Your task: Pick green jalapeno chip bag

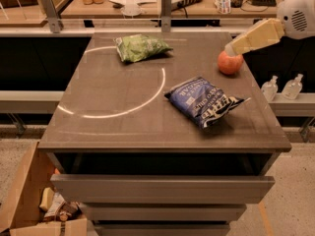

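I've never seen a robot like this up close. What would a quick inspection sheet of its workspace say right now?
Surface: dark tabletop with a white arc marked on it.
Job's things: green jalapeno chip bag lies at the far side, left of centre, touching nothing else.
Clutter: blue chip bag on the right half, nearer the front; round orange-red fruit at the far right.
Claw: claw hangs just above the fruit, well away from the green bag.
Cables: a thin one on the desk behind.
Surroundings: open drawer under the top; cardboard box on the floor at left; two clear bottles on a ledge at right; cluttered desk behind.
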Controlling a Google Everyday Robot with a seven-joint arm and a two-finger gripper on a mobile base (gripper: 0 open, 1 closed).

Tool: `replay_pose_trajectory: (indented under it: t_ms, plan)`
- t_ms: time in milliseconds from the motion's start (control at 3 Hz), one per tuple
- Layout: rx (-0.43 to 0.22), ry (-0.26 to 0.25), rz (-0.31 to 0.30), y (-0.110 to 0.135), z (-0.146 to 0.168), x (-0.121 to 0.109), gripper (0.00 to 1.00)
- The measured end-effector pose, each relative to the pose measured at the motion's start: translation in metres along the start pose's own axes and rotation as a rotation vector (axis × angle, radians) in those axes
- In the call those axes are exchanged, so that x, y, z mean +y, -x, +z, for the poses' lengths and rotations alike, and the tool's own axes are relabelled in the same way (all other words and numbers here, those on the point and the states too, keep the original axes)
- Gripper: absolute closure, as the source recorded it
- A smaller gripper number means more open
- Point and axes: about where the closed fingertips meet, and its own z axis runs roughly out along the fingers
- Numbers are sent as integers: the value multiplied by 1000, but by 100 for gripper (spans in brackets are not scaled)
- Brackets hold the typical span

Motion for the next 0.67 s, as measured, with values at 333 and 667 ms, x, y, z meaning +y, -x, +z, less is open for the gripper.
replay_pose_trajectory:
  t_ms: [333,667]
  plan:
    - [-54,13,12,13,17,6,0]
    - [-120,40,16,32,39,8,0]
